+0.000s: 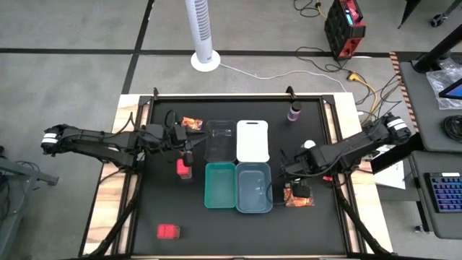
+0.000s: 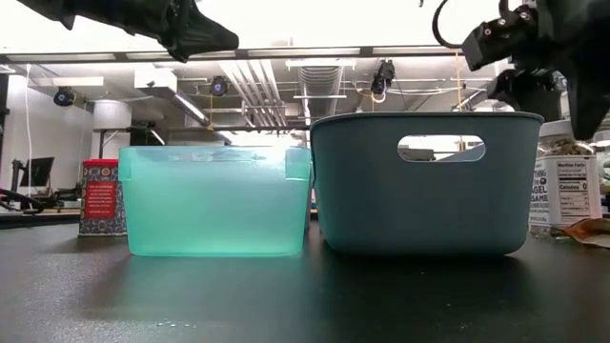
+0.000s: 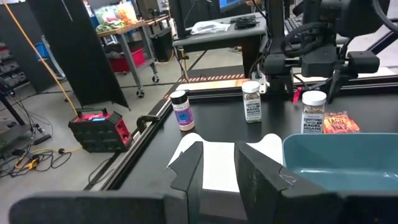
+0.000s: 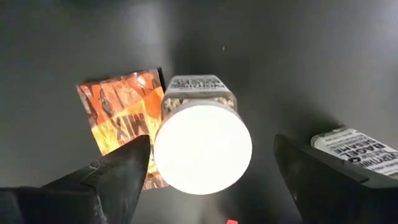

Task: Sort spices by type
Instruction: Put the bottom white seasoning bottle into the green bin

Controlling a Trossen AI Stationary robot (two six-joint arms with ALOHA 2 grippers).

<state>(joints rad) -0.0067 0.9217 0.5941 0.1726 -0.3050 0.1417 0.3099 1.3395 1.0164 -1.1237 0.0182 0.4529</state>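
Note:
My right gripper [image 4: 211,146] points down, open, above a white-capped jar [image 4: 202,146] that stands on the black table; one finger shows on each side of the cap, clear of it. Beside the jar lies a packet with orange-red printing [image 4: 121,115]. A second jar [image 4: 357,152] stands close by, and a purple bottle [image 1: 294,112] stands at the far edge. My left gripper [image 3: 219,180] hovers level over the table's left half, a narrow gap between its fingers with nothing in it. A red box [image 1: 183,168] stands near it, another [image 1: 167,231] near the front, and a second packet [image 1: 191,123] lies far left.
Four trays sit mid-table: clear [image 1: 219,141] and white [image 1: 253,141] behind, teal [image 1: 220,184] and grey-blue [image 1: 254,189] in front. The grey-blue tray is just left of my right gripper [image 1: 297,189]. A raised frame rims the table.

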